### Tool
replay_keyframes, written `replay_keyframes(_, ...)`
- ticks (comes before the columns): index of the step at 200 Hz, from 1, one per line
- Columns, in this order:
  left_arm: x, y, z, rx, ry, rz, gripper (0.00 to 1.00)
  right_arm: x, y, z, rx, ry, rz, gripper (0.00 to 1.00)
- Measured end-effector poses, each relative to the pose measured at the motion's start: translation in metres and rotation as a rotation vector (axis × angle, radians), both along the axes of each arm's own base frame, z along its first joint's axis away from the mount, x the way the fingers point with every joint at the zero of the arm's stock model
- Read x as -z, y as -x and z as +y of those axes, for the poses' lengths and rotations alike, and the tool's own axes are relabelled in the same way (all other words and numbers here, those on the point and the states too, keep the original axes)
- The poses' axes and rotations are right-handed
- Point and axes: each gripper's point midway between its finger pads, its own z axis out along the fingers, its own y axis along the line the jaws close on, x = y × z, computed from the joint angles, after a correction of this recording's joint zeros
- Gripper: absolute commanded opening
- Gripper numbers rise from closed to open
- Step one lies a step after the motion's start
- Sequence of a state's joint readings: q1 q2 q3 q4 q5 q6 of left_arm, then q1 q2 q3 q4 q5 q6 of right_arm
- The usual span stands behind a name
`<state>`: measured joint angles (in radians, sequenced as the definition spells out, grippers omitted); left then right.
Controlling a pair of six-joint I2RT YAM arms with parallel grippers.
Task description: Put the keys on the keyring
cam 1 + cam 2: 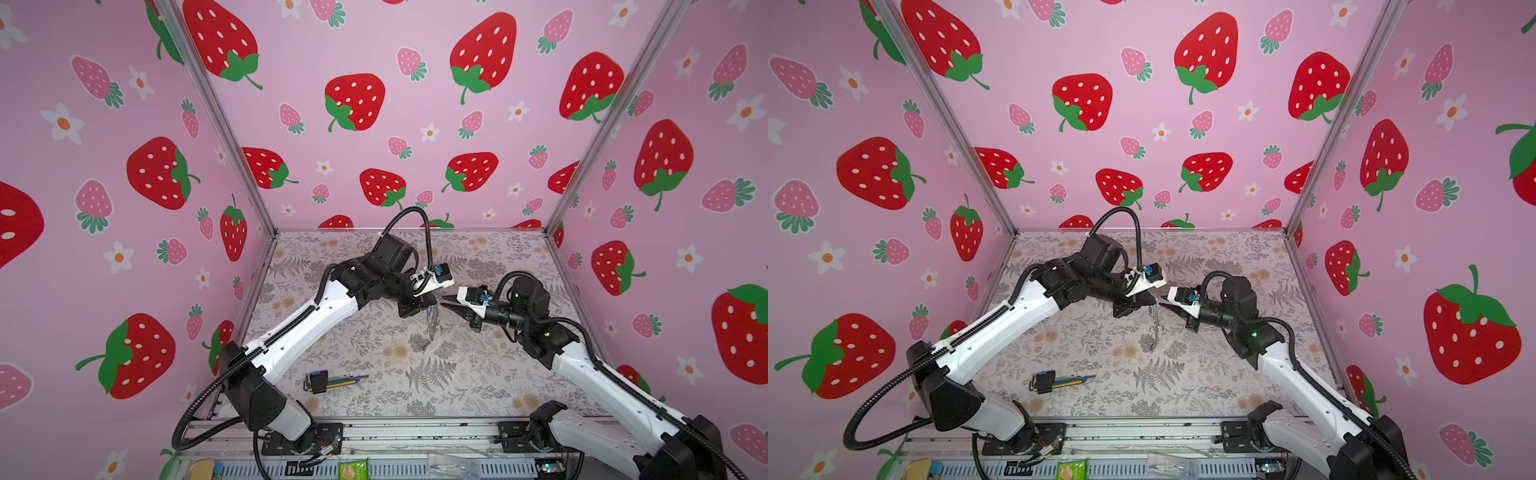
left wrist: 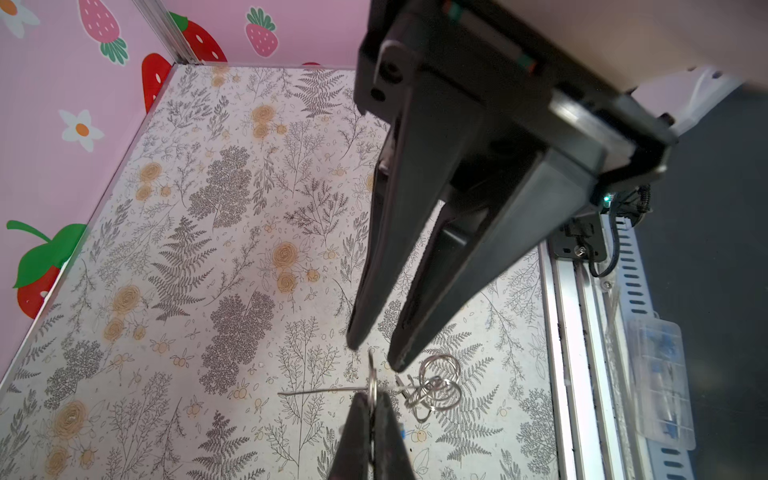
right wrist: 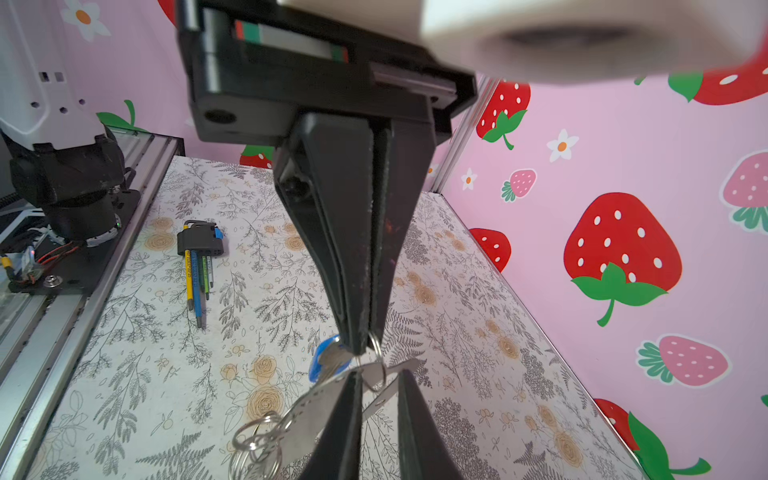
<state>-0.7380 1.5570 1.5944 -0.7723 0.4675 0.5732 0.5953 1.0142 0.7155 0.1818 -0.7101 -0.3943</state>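
Left claw [image 3: 365,343] is clenched on the top loop of the keyring [image 3: 305,413], which dangles long-axis down over the counter [image 1: 374,399]. The blue-tagged key [image 3: 322,361] is just beside that loop. Right claw [image 3: 379,374] is released, tips straddling the keyring just under it, so probably the one to thread.

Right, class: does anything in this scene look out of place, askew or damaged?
Nothing looks damaged or spilled. One oddity: the keyring is not on the table but dangles in mid-air, hung by one small ring from the shut left gripper. The hex-key bundle lies apart near the front.
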Motion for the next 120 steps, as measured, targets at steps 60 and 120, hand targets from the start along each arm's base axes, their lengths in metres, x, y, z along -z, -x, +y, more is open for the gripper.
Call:
replay_keyframes(60, 0.007, 0.0045, -0.0009, -0.011, -0.052, 0.037, 0.0, 0.0034, -0.0022, -0.0009, 0.016, 0.015, 0.003, 0.16)
replay_keyframes(120, 0.0047, 0.0056, -0.0016, -0.015, -0.06, 0.028, 0.0, 0.0038, -0.0024, 0.0002, 0.014, 0.02, 0.005, 0.16)
